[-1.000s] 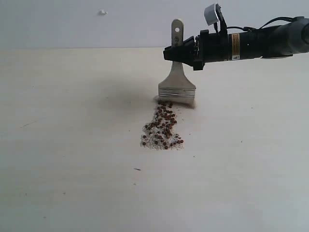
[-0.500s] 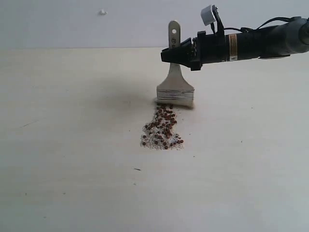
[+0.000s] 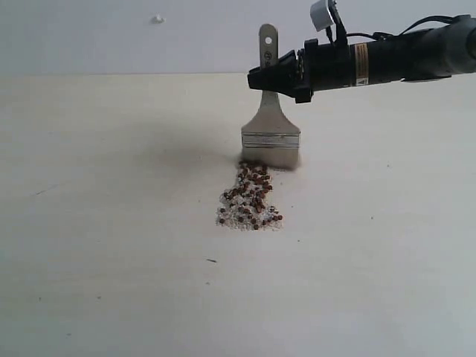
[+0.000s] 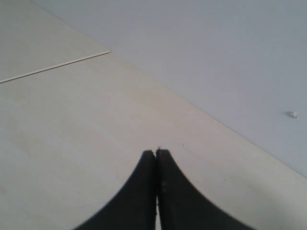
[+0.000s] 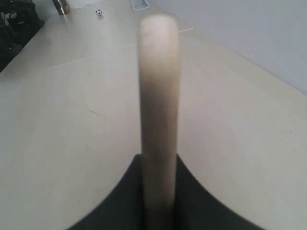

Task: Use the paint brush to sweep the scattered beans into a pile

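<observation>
The paint brush [image 3: 271, 137] stands upright on the table, its bristles touching down just behind the beans [image 3: 251, 197]. My right gripper [image 3: 277, 74] is shut on its pale wooden handle, which runs edge-on between the dark fingers in the right wrist view [image 5: 158, 110]. The beans lie in a narrow strip running toward the camera, widening into a small pile [image 3: 249, 214] mixed with whitish grains at the near end. My left gripper [image 4: 156, 152] shows only in its own wrist view, shut with nothing in it, over bare table.
The pale table [image 3: 111, 223] stretches wide on all sides of the beans. A small dark fleck [image 3: 212, 260] lies in front of the pile. A white speck [image 3: 158, 18] sits on the wall behind.
The right gripper has lifted slightly with the brush; more of the bristles now show below the ferrule. The beans have not visibly shifted.
</observation>
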`<state>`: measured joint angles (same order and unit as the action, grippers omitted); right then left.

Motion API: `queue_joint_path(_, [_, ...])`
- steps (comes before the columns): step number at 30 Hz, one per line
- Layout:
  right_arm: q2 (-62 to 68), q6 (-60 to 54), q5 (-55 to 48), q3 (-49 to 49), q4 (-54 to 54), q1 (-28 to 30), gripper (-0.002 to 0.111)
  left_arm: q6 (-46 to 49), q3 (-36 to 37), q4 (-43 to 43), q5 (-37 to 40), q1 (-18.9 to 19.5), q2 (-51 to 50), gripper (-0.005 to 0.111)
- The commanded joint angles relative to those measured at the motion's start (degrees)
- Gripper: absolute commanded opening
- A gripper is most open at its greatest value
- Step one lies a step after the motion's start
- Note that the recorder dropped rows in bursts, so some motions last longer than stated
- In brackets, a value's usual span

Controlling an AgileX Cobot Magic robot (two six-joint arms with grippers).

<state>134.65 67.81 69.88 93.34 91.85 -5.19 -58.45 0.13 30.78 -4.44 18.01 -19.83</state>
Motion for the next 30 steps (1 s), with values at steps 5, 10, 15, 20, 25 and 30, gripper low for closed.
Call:
queue_joint_path(5, [-0.82,4.24,0.08,0.18,4.13,-0.15,0.0,0.01,-0.13,-0.09,-0.11,0.07,0.43,0.0])
queue_joint_path(10, [-0.87,6.47,0.08,0.18,5.97,-0.15,0.0,0.01,-0.13,-0.09,-0.11,0.07,0.43,0.0])
queue_joint_path(15, [-1.57,7.32,0.08,0.18,6.96,-0.15,0.0,0.01,-0.13,-0.09,-0.11,0.07,0.43,0.0])
queue_joint_path(20, [-2.76,6.14,0.08,0.18,6.49,-0.15,0.0,0.01,-0.13,-0.09,-0.11,0.07,0.43,0.0])
queue_joint_path(25, [-4.02,3.73,0.08,0.18,4.14,-0.15,0.0,0.01,-0.13,-0.09,-0.11,0.07,0.43,0.0])
queue_joint_path(30, [-5.66,1.61,0.08,-0.5,3.87,-0.15,0.0,0.01,-0.13,-0.09,-0.11,0.07,0.43,0.0])
